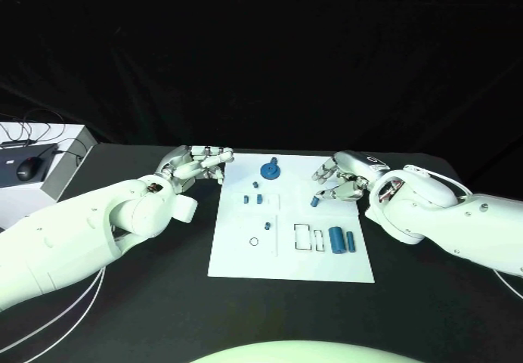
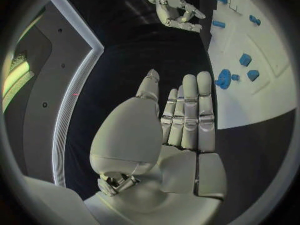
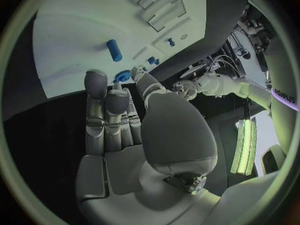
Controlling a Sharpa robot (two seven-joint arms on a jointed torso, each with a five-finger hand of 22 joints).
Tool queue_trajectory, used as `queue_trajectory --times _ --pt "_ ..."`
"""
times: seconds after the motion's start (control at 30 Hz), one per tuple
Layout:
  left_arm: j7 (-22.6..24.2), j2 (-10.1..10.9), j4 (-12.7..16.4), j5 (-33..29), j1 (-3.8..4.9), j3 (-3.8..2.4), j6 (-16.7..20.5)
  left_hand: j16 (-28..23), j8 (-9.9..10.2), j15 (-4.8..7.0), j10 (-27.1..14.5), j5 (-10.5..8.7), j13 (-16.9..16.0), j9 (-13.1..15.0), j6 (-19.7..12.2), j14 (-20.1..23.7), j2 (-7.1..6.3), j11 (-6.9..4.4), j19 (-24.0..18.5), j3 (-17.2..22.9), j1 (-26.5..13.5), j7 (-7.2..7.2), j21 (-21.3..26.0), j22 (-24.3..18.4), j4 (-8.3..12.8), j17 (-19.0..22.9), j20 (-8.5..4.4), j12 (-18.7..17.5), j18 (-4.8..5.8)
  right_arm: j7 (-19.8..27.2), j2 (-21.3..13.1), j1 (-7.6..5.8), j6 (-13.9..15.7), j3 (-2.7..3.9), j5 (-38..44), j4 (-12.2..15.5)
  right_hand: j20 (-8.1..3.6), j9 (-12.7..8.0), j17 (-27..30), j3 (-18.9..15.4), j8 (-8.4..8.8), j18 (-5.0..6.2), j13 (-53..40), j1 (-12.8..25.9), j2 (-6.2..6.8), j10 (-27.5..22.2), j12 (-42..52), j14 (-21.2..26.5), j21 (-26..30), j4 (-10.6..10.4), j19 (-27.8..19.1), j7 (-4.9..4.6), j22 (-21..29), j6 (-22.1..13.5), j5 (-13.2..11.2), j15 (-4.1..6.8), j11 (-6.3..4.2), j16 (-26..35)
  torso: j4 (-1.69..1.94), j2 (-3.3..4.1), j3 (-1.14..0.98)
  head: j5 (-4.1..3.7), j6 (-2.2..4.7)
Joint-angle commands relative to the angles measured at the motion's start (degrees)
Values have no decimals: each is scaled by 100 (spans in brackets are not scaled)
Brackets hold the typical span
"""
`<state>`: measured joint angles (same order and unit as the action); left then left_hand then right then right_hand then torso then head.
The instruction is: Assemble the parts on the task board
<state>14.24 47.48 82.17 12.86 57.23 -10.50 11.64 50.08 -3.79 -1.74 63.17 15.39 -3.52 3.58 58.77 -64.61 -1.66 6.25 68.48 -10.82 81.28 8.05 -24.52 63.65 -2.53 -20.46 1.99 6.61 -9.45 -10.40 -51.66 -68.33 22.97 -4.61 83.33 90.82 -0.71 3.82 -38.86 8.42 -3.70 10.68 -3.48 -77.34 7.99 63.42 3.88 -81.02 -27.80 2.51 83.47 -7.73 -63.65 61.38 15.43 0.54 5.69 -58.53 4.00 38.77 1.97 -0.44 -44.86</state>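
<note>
Now | task board [image 1: 292,257] btwn left robot hand [image 1: 199,163] & right robot hand [image 1: 340,180]

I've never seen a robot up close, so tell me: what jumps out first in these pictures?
The bright white task board in the middle of the black table, dotted with small blue parts such as a round gear-like piece at its far end and a pair of cylinders nearer the robot. Flanking its far end are two silver hands: the left hand just off the board's left edge and the right hand at its right edge, both holding nothing.
</note>
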Motion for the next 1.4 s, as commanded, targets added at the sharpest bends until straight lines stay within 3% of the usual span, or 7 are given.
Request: queue_trajectory --times 0.03,0.3,0.63,0.73,0.87,1.17,1.4 --pt "20 -8 15 -27 -8 -5 -94 -12 6 -38 -31 -27 -5 5 -15 13 55 2 3 0 -19 -7 -3 1 1 -7 31 -10 -58 -204 42 -6 -628 -7 609 -76 -13 6 9 -190 3 206 -4 -124 24 -188 -7 -8 38 -123 304 33 26 -118 -43 -53 29 -20 10 6 13 -13 -4" --pt "13 -4 13 -27 -10 -5 -93 -13 6 -38 -33 -25 -5 5 -15 14 52 2 3 -2 -23 -9 -2 1 -7 -7 32 -9 -58 -275 153 11 -987 -35 788 -214 21 7 47 -593 9 250 0 -376 117 -341 -7 3 56 -614 306 63 70 -172 17 -73 60 -40 8 2 12 -11 -17" --pt "12 -1 17 -27 -10 -5 -96 -13 6 -38 -33 -25 -5 5 -15 14 52 2 3 -2 -23 -9 -2 1 -7 -7 32 -9 -58 -294 311 76 -1010 -48 873 -351 -21 4 64 -493 9 216 3 -360 -108 -12 -15 -5 21 -421 307 71 80 -52 22 -21 -16 -41 2 9 8 -8 -29" --pt "12 0 19 -27 -10 -5 -92 -13 6 -38 -33 -25 -5 5 -15 14 52 2 3 -2 -23 -9 -2 1 -7 -7 32 -9 -58 -286 364 111 -949 -50 878 -376 -40 2 64 -315 9 198 6 -337 -208 114 -20 -10 1 -335 309 62 82 1 -40 -3 -39 -40 6 10 7 -11 -23" --pt "11 1 20 -27 -10 -5 -90 -11 6 -39 -43 -25 -4 5 -9 14 52 4 4 3 -16 -9 0 1 -15 -7 32 -8 -59 -260 413 140 -883 -51 846 -407 -62 6 58 -98 6 178 5 -246 -258 399 -40 -22 -80 -339 316 -6 56 99 99 27 -81 -54 14 8 7 -3 -33" --pt "5 9 16 -27 -10 -5 -92 -12 7 -40 -50 -21 -5 5 -10 16 71 6 4 16 -16 -7 2 0 -28 -7 34 -6 -60 -240 466 171 -733 -51 810 -462 -115 5 37 577 7 118 4 -83 -206 613 -44 -23 -202 -249 312 6 18 209 56 72 -141 -73 1 6 11 1 -61" --pt "-4 7 10 -28 -10 -5 -103 -12 8 -40 -53 -22 -5 4 -8 18 89 8 2 29 -7 -7 4 0 -31 -7 34 -6 -60 -325 461 184 -535 -51 883 -460 -175 23 -9 1058 -15 33 -6 -207 -457 901 -39 -30 -472 -59 324 71 -125 488 -257 140 -242 -110 3 3 6 3 -74"
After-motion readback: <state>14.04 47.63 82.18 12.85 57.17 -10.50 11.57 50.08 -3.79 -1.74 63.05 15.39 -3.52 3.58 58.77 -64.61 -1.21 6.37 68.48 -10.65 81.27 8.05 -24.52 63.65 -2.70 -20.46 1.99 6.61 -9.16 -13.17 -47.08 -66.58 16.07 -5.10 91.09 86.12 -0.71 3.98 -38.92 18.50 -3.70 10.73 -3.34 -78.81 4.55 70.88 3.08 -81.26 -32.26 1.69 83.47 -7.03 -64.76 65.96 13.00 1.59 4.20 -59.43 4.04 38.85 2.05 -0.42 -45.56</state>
